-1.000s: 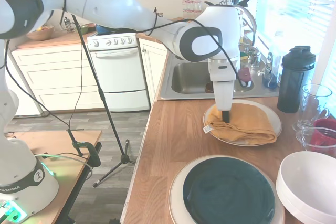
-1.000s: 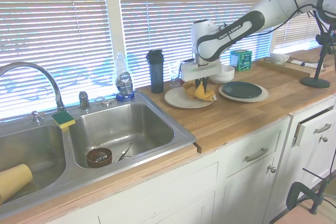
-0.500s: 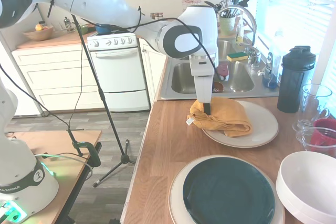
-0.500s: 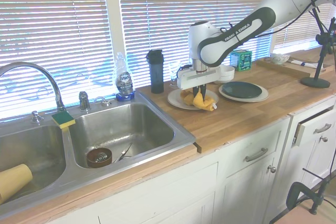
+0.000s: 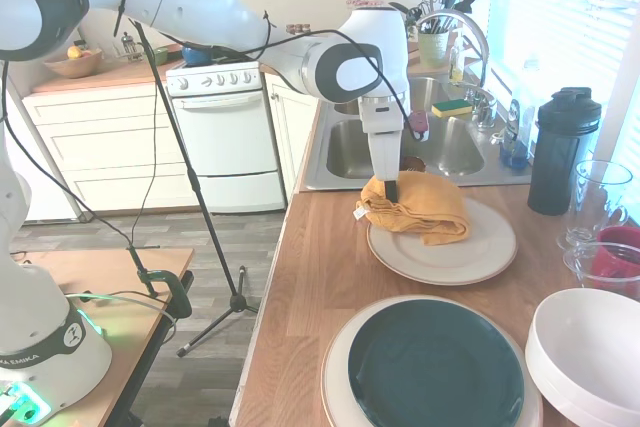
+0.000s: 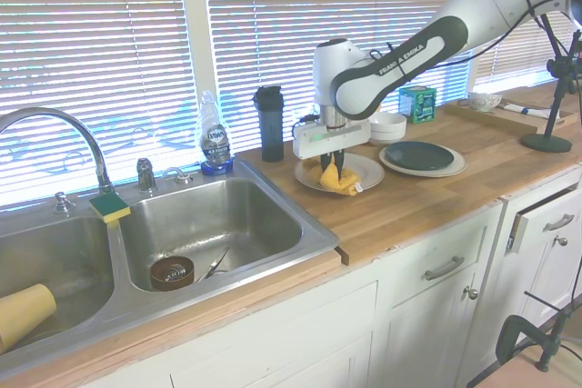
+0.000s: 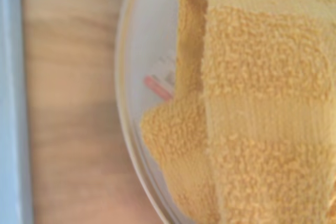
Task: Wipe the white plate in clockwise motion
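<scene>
One white plate [image 5: 445,253] on bench near sink [image 5: 400,152]. End effector [image 5: 392,191] pinching soft yellow towel [image 5: 420,212] at plate's sink-side rim. Plate's stiff, slick, breakable & may slide; press lightly.

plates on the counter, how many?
3: white plate under the cloth by the sink; green plate on another white plate nearer the camera. More may be hidden.
</scene>
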Motion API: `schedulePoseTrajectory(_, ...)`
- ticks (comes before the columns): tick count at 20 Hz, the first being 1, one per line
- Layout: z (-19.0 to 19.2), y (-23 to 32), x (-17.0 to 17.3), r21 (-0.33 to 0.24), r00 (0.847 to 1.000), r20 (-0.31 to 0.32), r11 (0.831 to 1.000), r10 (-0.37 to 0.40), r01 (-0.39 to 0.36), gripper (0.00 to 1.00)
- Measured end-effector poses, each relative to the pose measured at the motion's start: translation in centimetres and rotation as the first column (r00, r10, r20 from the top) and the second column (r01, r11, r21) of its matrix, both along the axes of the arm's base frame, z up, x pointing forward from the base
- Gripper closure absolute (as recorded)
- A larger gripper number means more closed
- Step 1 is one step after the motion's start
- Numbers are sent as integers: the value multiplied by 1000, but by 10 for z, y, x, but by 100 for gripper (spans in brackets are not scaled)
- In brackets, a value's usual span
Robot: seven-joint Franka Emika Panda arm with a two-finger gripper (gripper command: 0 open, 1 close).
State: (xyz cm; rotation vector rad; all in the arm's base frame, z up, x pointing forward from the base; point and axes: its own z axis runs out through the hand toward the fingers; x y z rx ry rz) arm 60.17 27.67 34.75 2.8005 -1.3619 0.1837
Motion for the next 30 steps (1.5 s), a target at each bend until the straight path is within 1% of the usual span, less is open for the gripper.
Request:
schedulePoseTrajectory(4,-1,-5,28,1,1000,15,1000,-28,28,100)
schedulePoseTrajectory(9,-4,-28,58,-12,997,30,997,-78,78,100)
schedulePoseTrajectory(19,9,-74,76,-26,990,55,991,-129,130,100)
schedulePoseTrajectory(23,10,-98,71,-43,989,46,989,-142,144,100)
schedulePoseTrajectory(26,9,-105,55,-54,990,38,989,-135,137,100)
schedulePoseTrajectory(30,10,-99,29,-59,994,33,992,-106,108,100)
